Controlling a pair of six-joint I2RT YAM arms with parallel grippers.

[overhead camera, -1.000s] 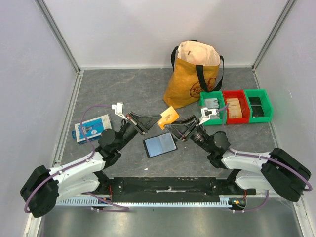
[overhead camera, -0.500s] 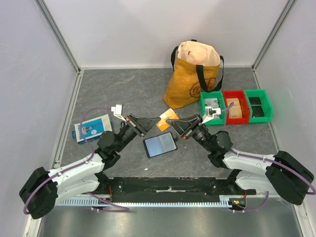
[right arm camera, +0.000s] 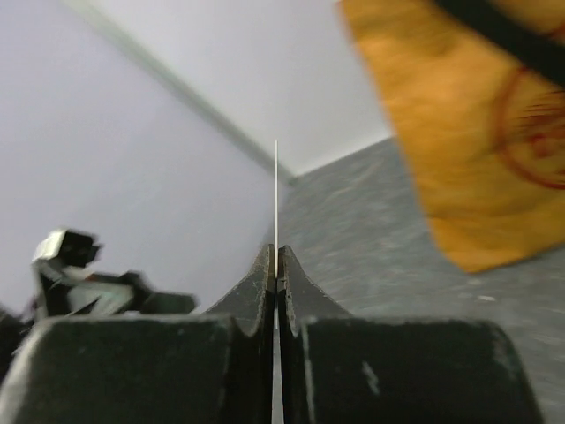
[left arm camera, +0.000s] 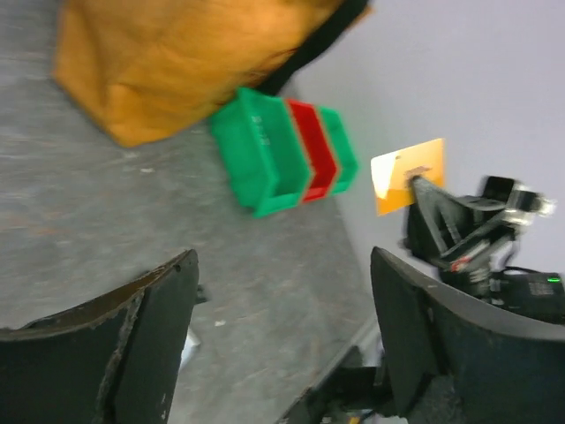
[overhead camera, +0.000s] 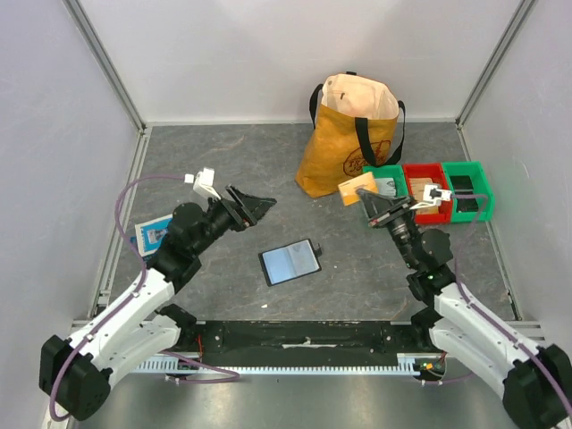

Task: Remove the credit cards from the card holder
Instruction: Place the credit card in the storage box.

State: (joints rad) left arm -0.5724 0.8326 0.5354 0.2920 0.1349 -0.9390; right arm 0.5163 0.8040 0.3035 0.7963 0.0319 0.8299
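The black card holder (overhead camera: 290, 261) lies open on the grey table between the two arms, with a pale blue-grey card face showing in it. My right gripper (overhead camera: 368, 205) is shut on an orange credit card (overhead camera: 356, 189) and holds it in the air in front of the bag and beside the green bin. In the right wrist view that card (right arm camera: 276, 199) is a thin edge-on line pinched between the closed fingers (right arm camera: 256, 296). My left gripper (overhead camera: 259, 204) stands open and empty above the table, left of the holder. From the left wrist view the orange card (left arm camera: 408, 175) shows far off.
A yellow-brown bag (overhead camera: 350, 134) stands at the back. Right of it sit a green bin (overhead camera: 382, 195), a red bin (overhead camera: 426, 193) and another green bin (overhead camera: 468, 190). A blue-and-white flat box (overhead camera: 152, 231) lies at the left, partly under the left arm.
The orange card passed from my left gripper to my right one. The left jaws opened and drew back to the left. The right gripper shut on the card and carried it right, toward the bins.
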